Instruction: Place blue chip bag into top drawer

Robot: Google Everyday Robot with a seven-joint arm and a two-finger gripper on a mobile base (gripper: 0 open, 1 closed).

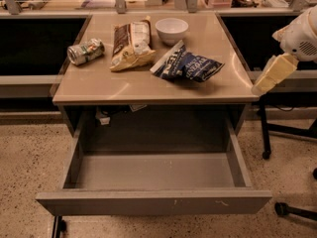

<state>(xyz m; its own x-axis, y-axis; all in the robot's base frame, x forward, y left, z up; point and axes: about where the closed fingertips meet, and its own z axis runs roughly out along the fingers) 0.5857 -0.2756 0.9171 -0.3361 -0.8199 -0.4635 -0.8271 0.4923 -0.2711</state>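
Camera view shows me that the task is only at its beginning. The top drawer [153, 202] is pulled fully out at 6 o'clock from the table [124, 86], and I see nothing lying on its grey floor, so the opening step is done. The blue chip bag [185, 66] is not yet picked up. It lies on the table top, toward 3 o'clock from the middle, and nothing holds it.

The tool [271, 75] hangs in the air at 3 o'clock from the bag, outside the right edge of the table, and it points down and to the left. It touches neither the bag nor the table. I cannot tell if it is apart or together, because I see only one pale cream part of it. By my judgement, what is left is nearly everything: to reach the bag, to grip it, to carry it toward 6 o'clock over the table edge, and to release it into the drawer.

The bag itself is dark navy foil with white letters, crumpled and rather flat, and a white strip runs along its end toward 10 o'clock. It is close to a white bowl [171, 29] at 11 o'clock and near a brown-and-cream bag [130, 46] at 9 o'clock, but it seems to touch neither. A can [85, 51] lies on its side farther at 9 o'clock, well apart.
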